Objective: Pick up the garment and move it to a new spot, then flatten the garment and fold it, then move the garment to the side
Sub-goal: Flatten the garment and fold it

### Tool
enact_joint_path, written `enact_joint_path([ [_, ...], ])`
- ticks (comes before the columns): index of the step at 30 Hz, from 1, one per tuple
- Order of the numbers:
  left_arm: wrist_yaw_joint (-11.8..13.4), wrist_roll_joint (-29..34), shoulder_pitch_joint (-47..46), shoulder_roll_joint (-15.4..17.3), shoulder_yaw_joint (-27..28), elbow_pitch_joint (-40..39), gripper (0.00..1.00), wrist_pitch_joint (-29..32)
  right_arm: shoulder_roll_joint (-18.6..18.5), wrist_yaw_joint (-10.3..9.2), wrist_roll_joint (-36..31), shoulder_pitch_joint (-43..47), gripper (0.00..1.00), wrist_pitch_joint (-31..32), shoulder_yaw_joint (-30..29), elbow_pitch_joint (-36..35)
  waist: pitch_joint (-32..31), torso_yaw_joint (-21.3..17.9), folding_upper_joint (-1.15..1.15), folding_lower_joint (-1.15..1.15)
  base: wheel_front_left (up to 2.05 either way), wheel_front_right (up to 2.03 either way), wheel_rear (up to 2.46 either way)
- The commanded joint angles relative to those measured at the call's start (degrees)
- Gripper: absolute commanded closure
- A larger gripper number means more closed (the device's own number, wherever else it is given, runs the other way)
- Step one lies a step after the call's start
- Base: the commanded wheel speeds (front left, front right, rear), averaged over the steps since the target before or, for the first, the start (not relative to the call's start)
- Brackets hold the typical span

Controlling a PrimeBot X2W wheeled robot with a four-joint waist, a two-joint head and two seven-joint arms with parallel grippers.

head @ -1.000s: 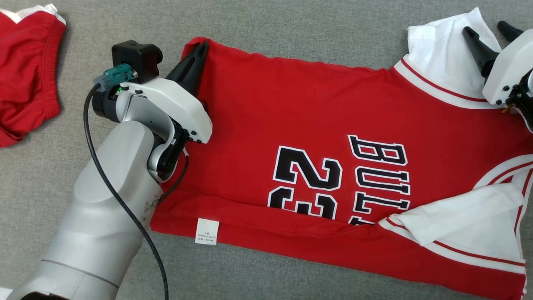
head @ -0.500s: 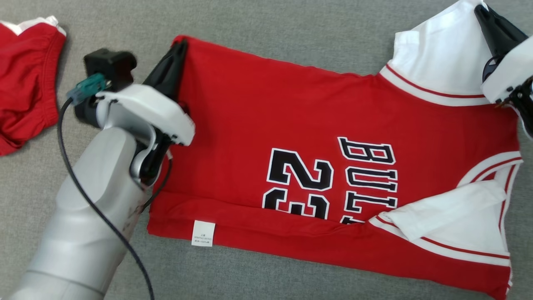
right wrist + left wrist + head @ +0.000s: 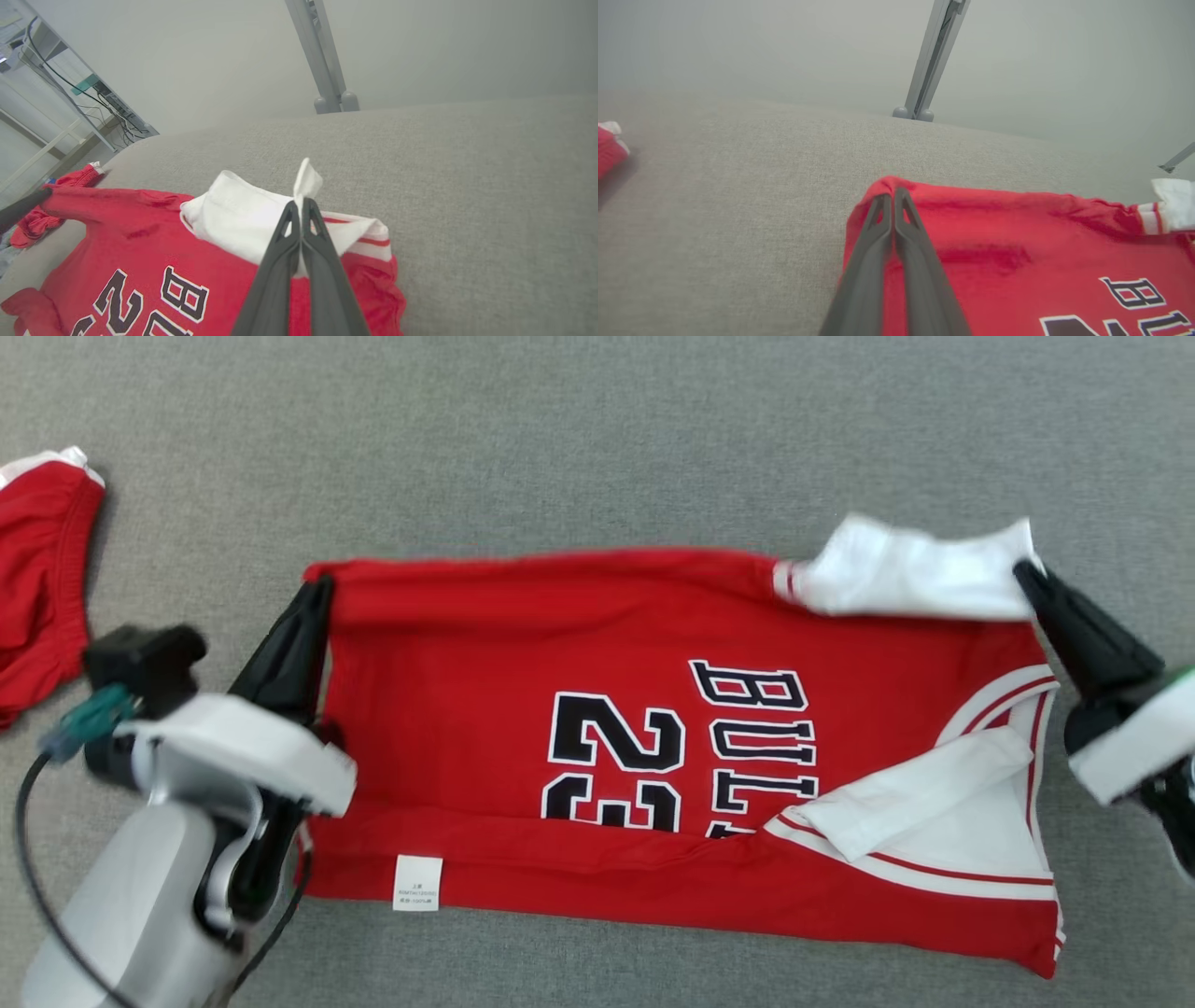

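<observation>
The garment (image 3: pixel 579 644) is a red jersey with white sleeves and black "23" lettering, spread on the grey surface with its near long edge folded up. My left gripper (image 3: pixel 320 586) is shut on its far hem corner, and the red cloth (image 3: pixel 952 233) sits pinched at the fingertips (image 3: pixel 893 196) in the left wrist view. My right gripper (image 3: pixel 1025 571) is shut on the far white sleeve (image 3: pixel 906 581); the right wrist view has the white cloth (image 3: pixel 238 214) bunched at the closed tips (image 3: pixel 299 205). The far edge is lifted between both grippers.
A second red garment (image 3: pixel 42 569) lies at the left edge of the grey padded surface (image 3: pixel 597 439). A grey metal post (image 3: pixel 322 60) rises beyond the far edge. Shelving with cables (image 3: pixel 60 102) stands to the far left in the right wrist view.
The right gripper closed on the white sleeve. Both grippers pulled the garment's far edge toward me, so the far strip now stands raised. The head camera also shifted.
</observation>
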Motion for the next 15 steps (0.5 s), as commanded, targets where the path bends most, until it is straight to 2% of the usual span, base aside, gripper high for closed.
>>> enact_joint_path([
  [1, 0.63, -0.60, 1.44, 0.57, 0.53, -1.09, 1.00, 0.25, -0.30, 0.04, 0.60, 1.27, 1.00, -0.34, -0.43, -0.81, -0.53, -0.57, 0.00, 0.00, 0.00, 0.00, 0.00],
  [8, 5.71, -4.33, 13.16, 4.11, 4.48, -13.42, 1.00, 2.79, 1.06, 0.04, 2.19, 13.52, 1.00, 0.26, -3.66, -8.34, -2.26, -1.80, 0.00, 0.00, 0.00, 0.00, 0.00],
  [15, 8.39, -6.66, 19.61, 4.85, 5.59, -16.34, 1.00, 4.84, 4.98, 0.04, 1.50, 21.99, 1.00, 2.29, -5.57, -10.72, -3.26, -3.03, 0.00, 0.00, 0.00, 0.00, 0.00],
])
